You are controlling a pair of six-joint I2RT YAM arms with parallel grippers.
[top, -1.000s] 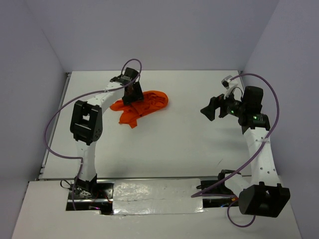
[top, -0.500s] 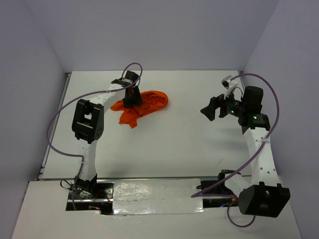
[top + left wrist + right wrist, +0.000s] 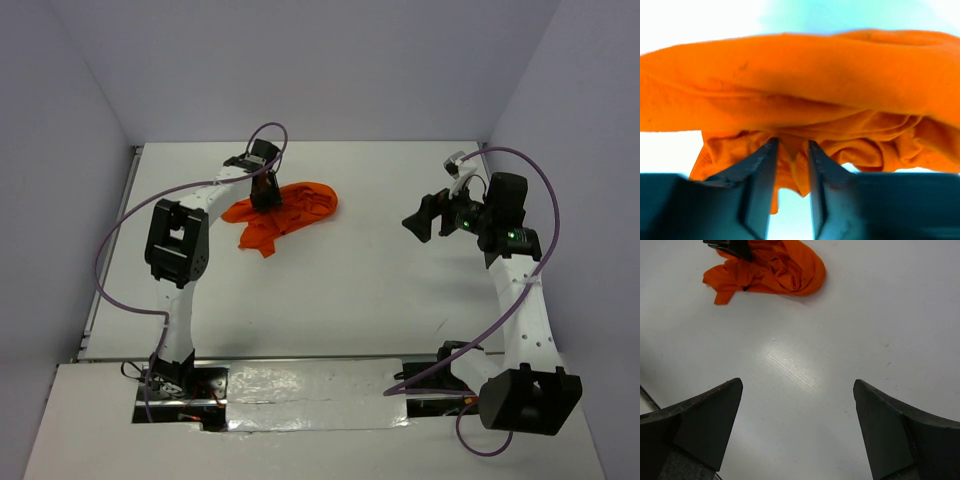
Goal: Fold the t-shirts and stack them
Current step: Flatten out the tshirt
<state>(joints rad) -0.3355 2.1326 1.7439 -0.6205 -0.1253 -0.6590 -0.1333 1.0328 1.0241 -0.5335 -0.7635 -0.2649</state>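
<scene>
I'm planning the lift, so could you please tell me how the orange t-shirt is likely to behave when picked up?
Probably floppy: the t-shirt lies crumpled in soft folds, so it should drape from the left pincer, which is closing on one fold. Likely light, being thin cloth. Pushed across the table, it would probably bunch rather than slide.

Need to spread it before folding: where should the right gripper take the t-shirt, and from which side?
Probably the t-shirt by its rounded right-hand lobe, coming low from the right. The left gripper is closing on a fold near its middle, and that lobe faces the open right gripper, so pulling apart should spread it.
</scene>
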